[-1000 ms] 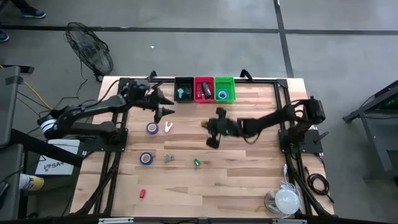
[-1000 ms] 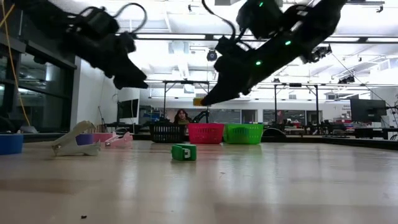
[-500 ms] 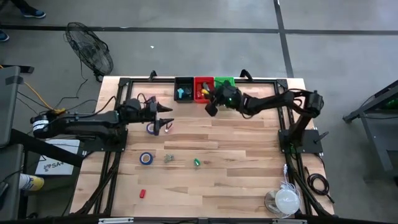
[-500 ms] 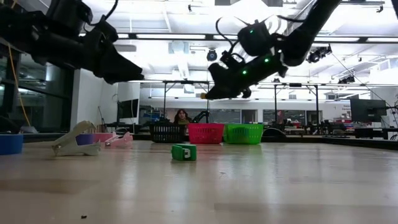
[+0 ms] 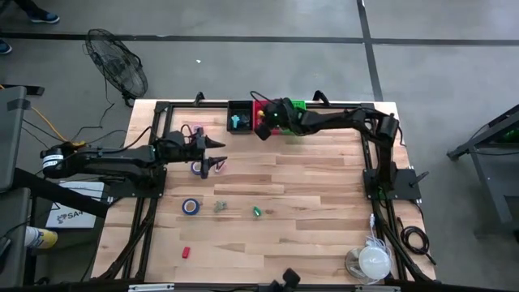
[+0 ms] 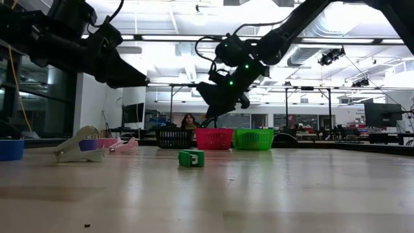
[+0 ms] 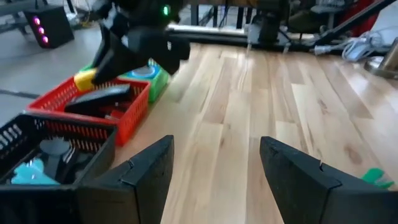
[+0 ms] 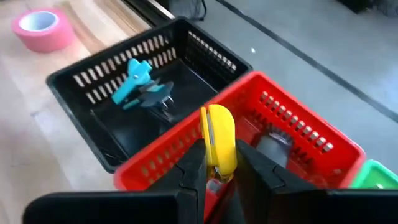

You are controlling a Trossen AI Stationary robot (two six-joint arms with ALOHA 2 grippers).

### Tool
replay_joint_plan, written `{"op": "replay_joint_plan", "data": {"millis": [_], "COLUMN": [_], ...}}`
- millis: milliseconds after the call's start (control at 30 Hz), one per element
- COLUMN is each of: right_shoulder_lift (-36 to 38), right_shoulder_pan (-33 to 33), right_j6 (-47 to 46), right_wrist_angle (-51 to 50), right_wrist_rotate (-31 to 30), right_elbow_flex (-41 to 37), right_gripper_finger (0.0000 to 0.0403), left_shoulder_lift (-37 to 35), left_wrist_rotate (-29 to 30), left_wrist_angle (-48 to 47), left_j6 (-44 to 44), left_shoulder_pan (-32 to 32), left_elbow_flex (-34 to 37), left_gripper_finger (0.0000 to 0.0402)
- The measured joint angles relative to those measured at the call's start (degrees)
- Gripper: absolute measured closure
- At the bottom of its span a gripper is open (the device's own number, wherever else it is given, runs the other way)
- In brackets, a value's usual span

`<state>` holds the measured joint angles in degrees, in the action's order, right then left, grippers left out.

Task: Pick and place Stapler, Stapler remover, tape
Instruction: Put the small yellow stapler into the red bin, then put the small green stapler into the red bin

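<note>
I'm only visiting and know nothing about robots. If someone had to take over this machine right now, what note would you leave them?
Right tool: shut on a yellow stapler, held above the near edge of the red basket, not yet released.
Left tool: open, empty, waiting above the table's left side.
Done: a blue staple remover lies in the black basket; a dark stapler lies in the red basket.
Left: drop the yellow stapler; two blue tape rolls, a white item and small pieces remain on the table.

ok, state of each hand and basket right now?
right hand: shut on yellow stapler, above red basket
left hand: open, empty
red basket: holds a dark stapler
black basket: holds blue staple remover
green basket: contents unclear
</note>
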<state>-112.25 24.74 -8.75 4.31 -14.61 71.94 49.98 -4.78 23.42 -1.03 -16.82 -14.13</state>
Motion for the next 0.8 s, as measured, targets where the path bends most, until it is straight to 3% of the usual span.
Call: {"op": "replay_joint_plan", "data": {"millis": [267, 667, 800], "right_shoulder_lift": [0.00, 0.00, 0.51], "right_shoulder_pan": [0.41, 0.41, 0.39], "right_j6": [-0.29, -0.25, -0.25], "right_wrist_angle": [-1.03, -1.59, -3.00], "right_wrist_rotate": [0.83, -0.06, 3.80], "right_elbow_flex": [0.49, 0.46, 0.42], "right_gripper_finger": [0.0336, 0.0246, 0.0228], "left_shoulder_lift": [0.02, 0.02, 0.02], "left_wrist_rotate": [-0.02, -0.39, -0.39], "left_wrist_angle": [-0.88, -0.90, -0.90], "left_j6": [-0.01, 0.02, 0.02], "left_shoulder_pan": [-0.02, -0.02, -0.02], "left_elbow_flex": [0.02, 0.00, 0.00], "left_gripper_finger": [0.0167, 0.0167, 0.0167]}}
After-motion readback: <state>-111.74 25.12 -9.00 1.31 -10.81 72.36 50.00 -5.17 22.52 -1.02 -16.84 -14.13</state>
